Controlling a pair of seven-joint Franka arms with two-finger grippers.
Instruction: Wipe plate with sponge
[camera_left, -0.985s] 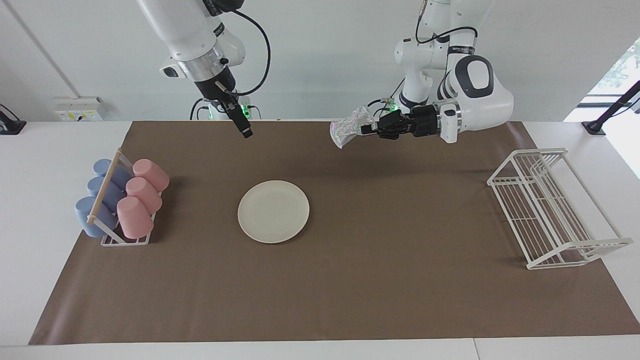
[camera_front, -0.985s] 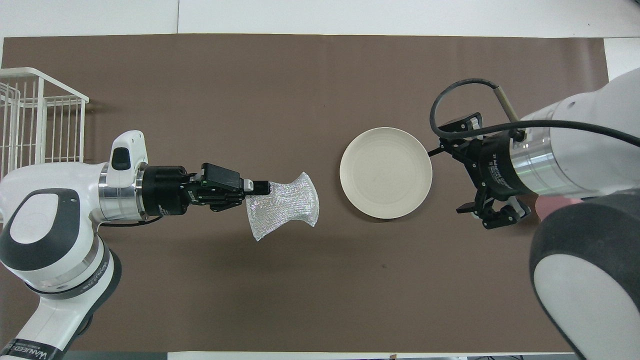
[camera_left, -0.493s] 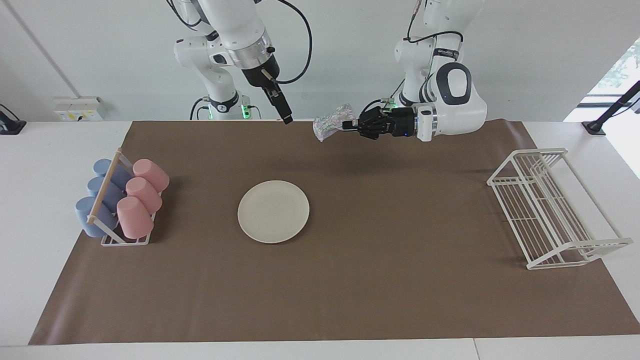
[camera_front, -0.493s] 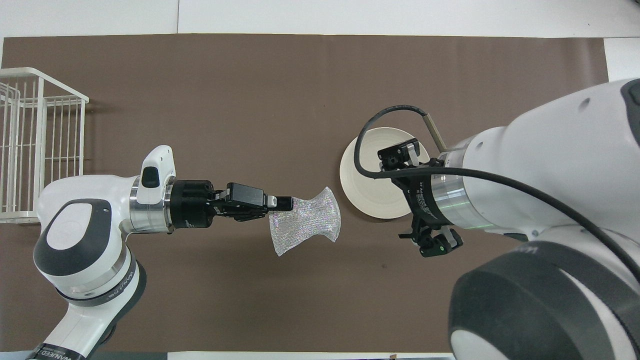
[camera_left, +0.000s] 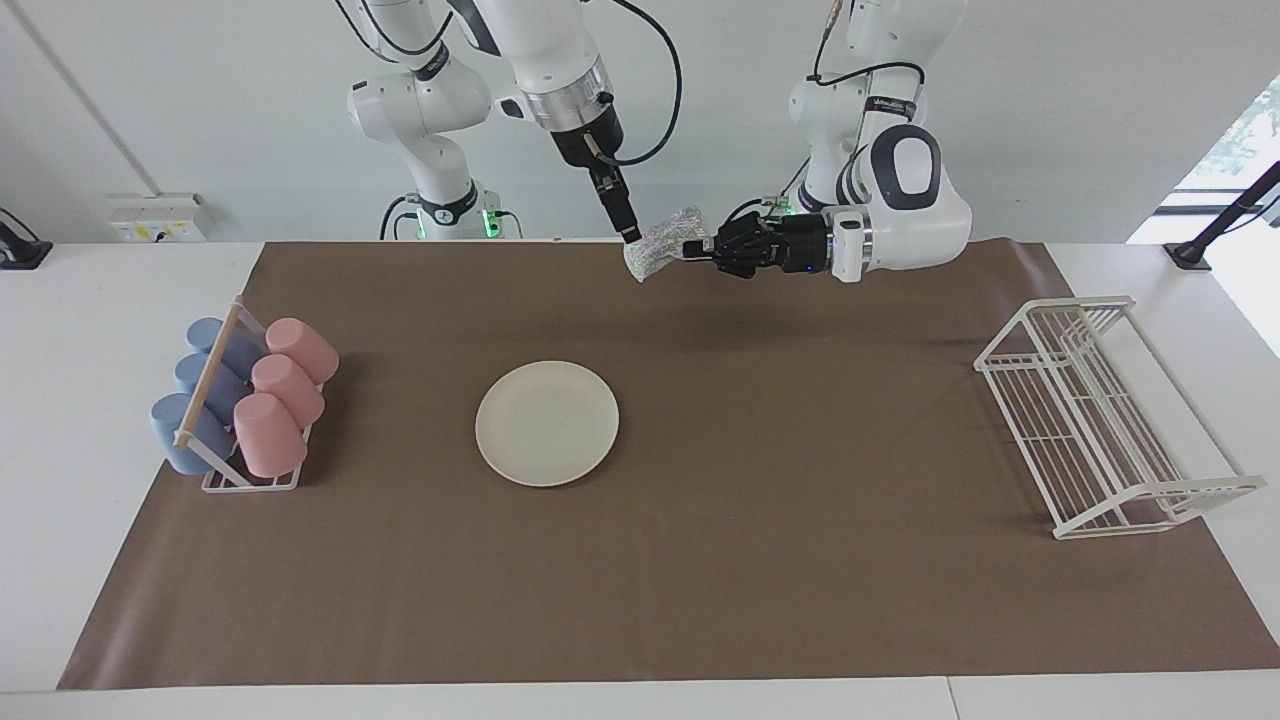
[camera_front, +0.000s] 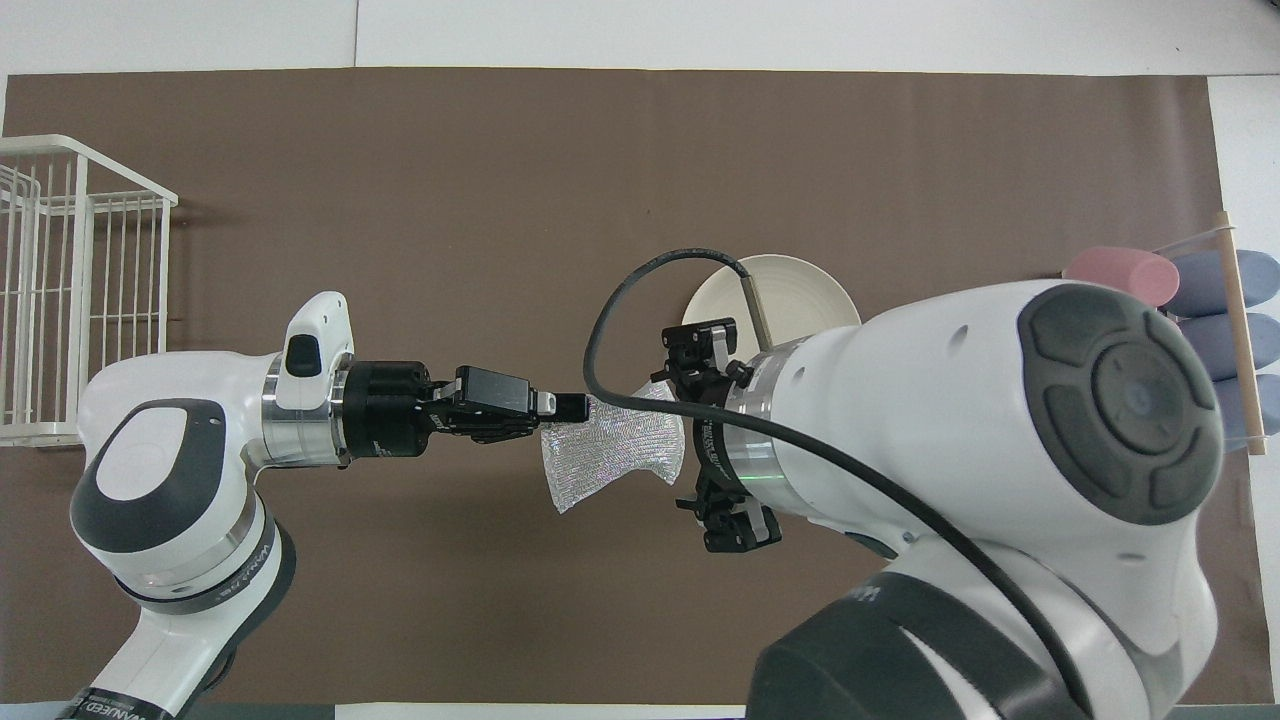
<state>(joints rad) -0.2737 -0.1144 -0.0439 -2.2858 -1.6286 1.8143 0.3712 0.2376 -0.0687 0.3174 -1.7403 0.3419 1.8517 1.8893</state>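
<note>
The cream-white plate lies flat on the brown mat, mid-table and a little toward the right arm's end; in the overhead view only its farther rim shows past the right arm. My left gripper is shut on one edge of the silvery-grey sponge and holds it out sideways, high over the mat near the robots' edge. It also shows in the overhead view with the sponge. My right gripper points down at the sponge's free end, at or almost at it.
A rack of pink and blue cups stands at the right arm's end of the mat. A white wire dish rack stands at the left arm's end. The right arm's wrist and elbow cover much of the overhead view.
My right gripper has swung from above the mat near the cups toward the left arm's end, up to the sponge's free end. The left gripper carried the sponge a little toward it, then held.
</note>
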